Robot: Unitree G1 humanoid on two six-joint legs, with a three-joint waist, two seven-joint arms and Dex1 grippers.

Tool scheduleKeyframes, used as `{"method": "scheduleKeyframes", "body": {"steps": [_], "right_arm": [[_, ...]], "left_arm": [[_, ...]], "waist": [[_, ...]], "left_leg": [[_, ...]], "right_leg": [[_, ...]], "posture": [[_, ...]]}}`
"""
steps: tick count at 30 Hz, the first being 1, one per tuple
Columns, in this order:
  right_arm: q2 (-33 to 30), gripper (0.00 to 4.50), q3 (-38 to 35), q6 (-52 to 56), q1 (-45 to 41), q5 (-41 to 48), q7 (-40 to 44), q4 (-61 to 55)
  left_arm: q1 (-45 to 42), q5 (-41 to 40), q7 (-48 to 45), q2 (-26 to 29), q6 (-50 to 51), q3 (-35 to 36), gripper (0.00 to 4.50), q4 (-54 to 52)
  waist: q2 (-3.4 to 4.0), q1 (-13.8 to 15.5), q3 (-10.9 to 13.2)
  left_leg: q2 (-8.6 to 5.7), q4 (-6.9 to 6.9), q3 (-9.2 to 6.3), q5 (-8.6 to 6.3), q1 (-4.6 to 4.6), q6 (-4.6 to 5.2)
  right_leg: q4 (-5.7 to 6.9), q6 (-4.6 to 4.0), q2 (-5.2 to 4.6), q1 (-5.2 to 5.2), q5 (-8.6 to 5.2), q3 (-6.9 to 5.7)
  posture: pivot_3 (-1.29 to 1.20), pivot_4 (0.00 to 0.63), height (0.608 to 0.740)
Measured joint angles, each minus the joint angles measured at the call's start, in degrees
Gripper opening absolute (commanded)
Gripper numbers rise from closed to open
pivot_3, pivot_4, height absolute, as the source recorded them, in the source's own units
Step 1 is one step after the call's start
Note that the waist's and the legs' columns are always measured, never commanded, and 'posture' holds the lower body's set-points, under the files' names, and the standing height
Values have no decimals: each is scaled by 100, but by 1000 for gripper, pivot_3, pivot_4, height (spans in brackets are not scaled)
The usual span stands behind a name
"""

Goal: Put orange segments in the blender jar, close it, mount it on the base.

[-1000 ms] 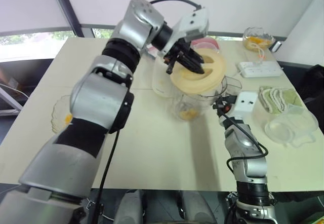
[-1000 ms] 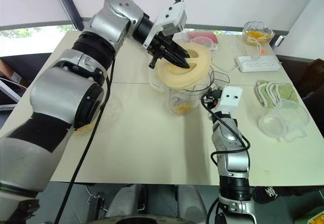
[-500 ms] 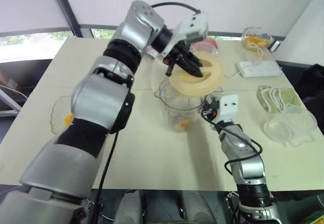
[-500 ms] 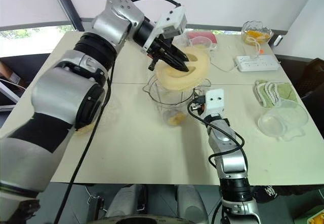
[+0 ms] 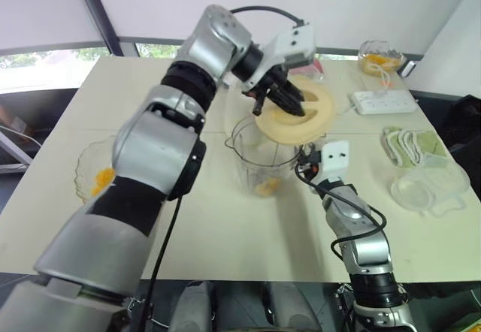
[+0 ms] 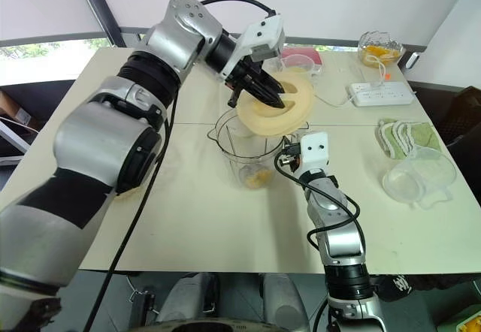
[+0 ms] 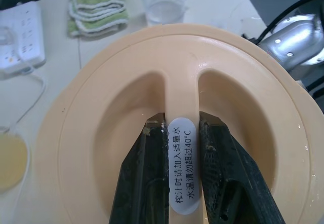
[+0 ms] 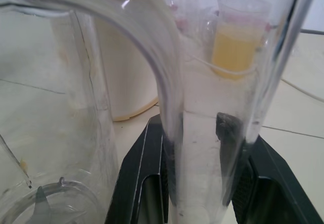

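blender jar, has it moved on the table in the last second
Yes. The blender jar, held by the right end effector, has slid toward the robot's left, away from the power strip and green cloth.

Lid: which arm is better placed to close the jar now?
Left. Its hand already grips the lid by its ridge, tilted over the jar; the right hand holds the jar's handle.

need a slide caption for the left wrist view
Left gripper pinching the lid by its centre rib, towel and power strip on the table behind.
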Motion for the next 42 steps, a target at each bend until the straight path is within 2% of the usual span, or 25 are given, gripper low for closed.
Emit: {"method": "scheduleKeyframes", "body": {"steps": [8,14,21,25,31,42], "right_arm": [[0,920,50,-173,6,-104,3,44],[5,920,51,-259,48,-103,6,71],[95,920,55,-427,119,-103,-53,152],[127,920,54,-529,141,-103,-82,204],[141,920,32,-696,160,-99,-57,337],[166,920,22,-992,231,-95,-40,584]], "left_arm": [[6,94,-20,184,395,-100,242,0],[13,91,-398,171,817,-163,242,-179],[265,86,-512,342,959,-564,242,-628],[471,24,-513,555,996,-667,242,-1091],[901,22,-483,590,1267,-774,242,-1919],[1334,13,-218,490,2370,-878,242,-3169]], "waist": [[0,3,0],[0,1,0],[0,-17,0],[0,-16,0],[2,-10,-2],[1,-11,-3]], "left_leg": [[0,2,0,0,0,0],[0,2,1,0,2,0],[1,2,-2,0,12,-1],[5,3,-4,1,14,-2],[5,4,-3,1,23,-2],[7,4,2,1,80,-2]], "right_leg": [[4,0,0,0,0,0],[11,-1,2,0,-1,0],[23,-1,4,0,-1,7],[26,-2,7,0,-1,9],[30,-2,8,4,-1,15],[33,-4,15,55,-2,29]], "posture": [[0,150,740],[0,150,740],[0,150,740],[0,150,740],[0,150,740],[0,150,740]]}}
